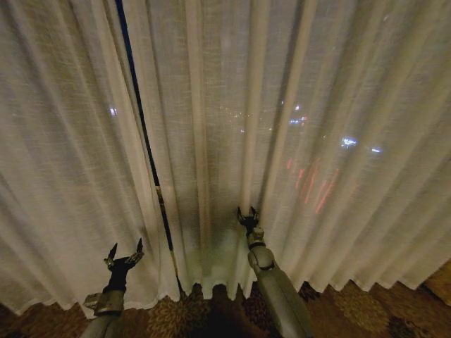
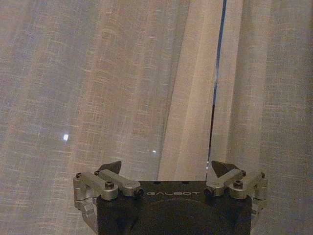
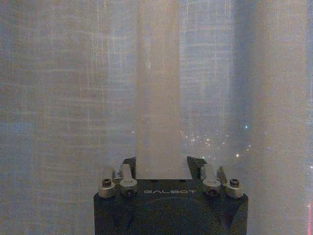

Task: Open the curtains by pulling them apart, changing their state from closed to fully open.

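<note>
Facing 2 sheer cream curtains [image 1: 296,141] that hang almost closed before me, I see a thin dark gap [image 1: 144,141] between them, so nearly all the pulling is left. My left gripper [image 1: 125,254] is raised low by the left panel [image 1: 63,162], fingers spread, holding nothing. My right gripper [image 1: 247,215] reaches into the right panel [image 3: 73,88], closing on a pleat [image 3: 159,98].
</note>
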Available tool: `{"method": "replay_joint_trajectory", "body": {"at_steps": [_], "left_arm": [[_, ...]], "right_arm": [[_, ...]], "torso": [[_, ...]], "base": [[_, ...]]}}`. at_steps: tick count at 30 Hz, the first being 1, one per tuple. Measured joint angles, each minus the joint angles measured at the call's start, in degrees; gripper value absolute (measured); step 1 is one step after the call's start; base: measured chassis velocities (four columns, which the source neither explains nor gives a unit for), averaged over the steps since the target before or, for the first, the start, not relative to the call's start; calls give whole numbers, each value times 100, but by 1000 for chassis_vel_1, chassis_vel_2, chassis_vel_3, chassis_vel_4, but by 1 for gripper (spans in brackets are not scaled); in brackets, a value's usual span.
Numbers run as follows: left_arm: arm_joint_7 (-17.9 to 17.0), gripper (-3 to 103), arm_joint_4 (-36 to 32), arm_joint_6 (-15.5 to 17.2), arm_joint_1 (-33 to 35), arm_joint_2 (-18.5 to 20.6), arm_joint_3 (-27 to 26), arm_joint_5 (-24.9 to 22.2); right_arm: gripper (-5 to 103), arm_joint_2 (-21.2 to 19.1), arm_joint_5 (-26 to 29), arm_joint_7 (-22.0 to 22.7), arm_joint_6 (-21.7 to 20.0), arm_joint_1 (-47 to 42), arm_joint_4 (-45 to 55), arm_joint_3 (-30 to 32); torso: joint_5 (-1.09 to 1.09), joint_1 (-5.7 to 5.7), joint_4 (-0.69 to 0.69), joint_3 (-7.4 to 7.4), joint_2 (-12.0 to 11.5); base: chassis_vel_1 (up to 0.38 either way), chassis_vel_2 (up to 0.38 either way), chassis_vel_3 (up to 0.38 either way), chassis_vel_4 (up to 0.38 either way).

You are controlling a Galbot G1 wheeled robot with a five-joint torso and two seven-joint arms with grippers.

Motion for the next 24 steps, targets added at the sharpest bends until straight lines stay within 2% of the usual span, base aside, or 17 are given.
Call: {"method": "replay_joint_trajectory", "body": {"at_steps": [1,2,4,7,8,10,13,15,24], "left_arm": [[0,100,0,0,0,0,0,0],[0,100,0,0,0,0,0,0],[0,100,0,0,0,0,0,0],[0,100,0,0,0,0,0,0],[0,100,0,0,0,0,0,0],[0,100,0,0,0,0,0,0],[0,100,0,0,0,0,0,0],[0,100,0,0,0,0,0,0],[0,100,0,0,0,0,0,0]], "right_arm": [[50,7,30,-5,4,1,7,-10],[45,11,55,-9,6,1,10,-20],[45,12,64,-16,7,2,10,-25],[29,15,89,-38,20,3,9,-27],[29,15,89,-38,20,3,9,-27],[18,11,182,-102,71,-12,9,-28],[13,7,300,-187,136,-33,9,-22],[3,1,376,-291,190,-71,7,15],[0,-27,460,-462,280,-197,47,89]], "torso": [[0,0,0,0,0],[0,0,0,0,0],[0,0,0,0,0],[0,0,0,0,0],[0,0,0,0,0],[0,0,0,0,0],[0,0,0,0,0],[0,0,0,0,0],[0,0,0,0,0]], "base": [[0,0,0,0],[0,0,0,0],[0,0,0,0],[0,0,0,0],[0,0,0,0],[0,0,0,0],[0,0,0,0],[0,0,0,0],[0,0,0,0]]}}
